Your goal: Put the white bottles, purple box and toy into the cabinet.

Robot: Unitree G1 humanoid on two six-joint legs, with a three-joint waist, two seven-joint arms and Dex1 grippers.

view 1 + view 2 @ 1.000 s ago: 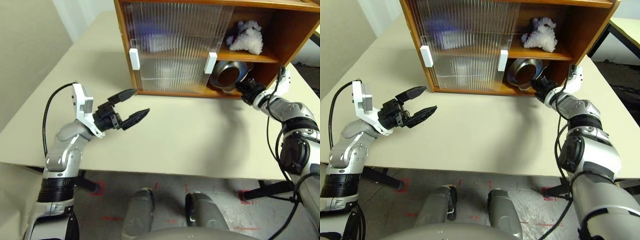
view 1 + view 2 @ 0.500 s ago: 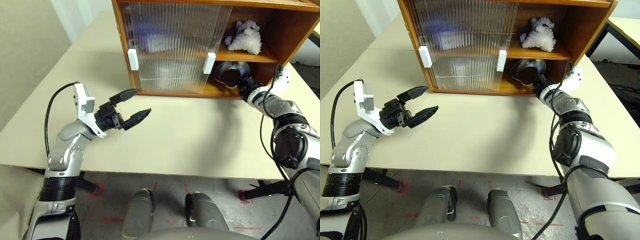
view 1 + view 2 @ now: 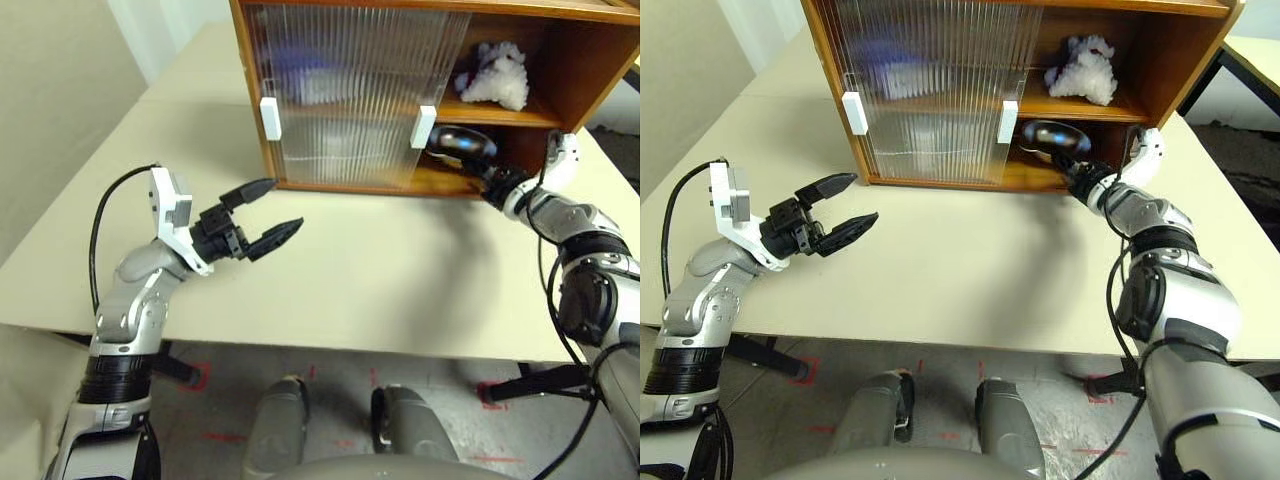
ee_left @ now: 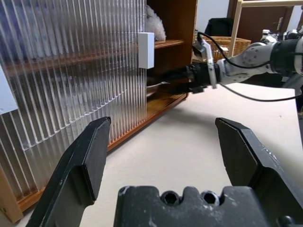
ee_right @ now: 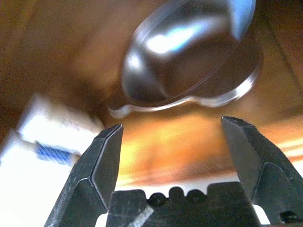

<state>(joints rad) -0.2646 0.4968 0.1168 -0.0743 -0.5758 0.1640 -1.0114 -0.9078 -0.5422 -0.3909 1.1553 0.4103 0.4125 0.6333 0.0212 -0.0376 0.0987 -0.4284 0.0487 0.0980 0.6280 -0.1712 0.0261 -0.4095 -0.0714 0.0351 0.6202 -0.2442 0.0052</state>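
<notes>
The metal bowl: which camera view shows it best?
The right wrist view: the bowl is large there, just beyond the open right fingers. Both eye views show it small, on the cabinet's lower shelf. The left wrist view gives a sliver of it beside the sliding door.

Behind the ribbed translucent sliding doors of the orange-brown wooden cabinet, the shelf contents show only as smears: a lilac-and-white blur on the upper shelf and a paler patch below it (what each is cannot be told). The cabinet's top is cut off by the head views' upper edge. In the right wrist view the shallow metal bowl is blurred, and so is a white shape with a blue patch beside it, too smeared to identify.
</notes>
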